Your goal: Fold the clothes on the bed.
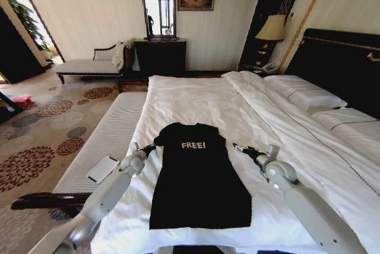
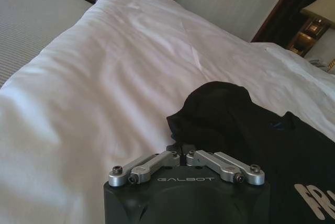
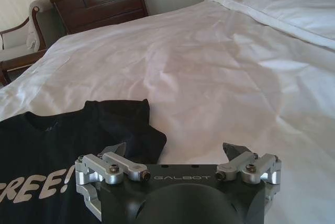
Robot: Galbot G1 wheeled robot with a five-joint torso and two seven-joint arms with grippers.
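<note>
You see the black T-shirt (image 1: 199,177) spread flat, chest up, on the white duvet (image 1: 196,97) near the foot of the bed (image 1: 338,64), collar toward the far side of the bed. The left gripper (image 2: 180,153) has its jaws drawn together, pinched on the bunched edge of the left sleeve (image 2: 212,106), which rises in a dark mound just ahead of the tips. The right gripper (image 3: 175,153) stands with jaws apart; the right sleeve (image 3: 136,127) lies between and just ahead of them, nearer one finger, not yet gripped. Judge the fabric as light, limp and non-fragile: it will drape and crease, so take it at sleeve hems or shoulder seams (a single layer, clear of the duvet). White lettering on the chest reads "FREE!" (image 1: 193,145); each gripper body carries "GALBOT" (image 3: 175,177).
</note>
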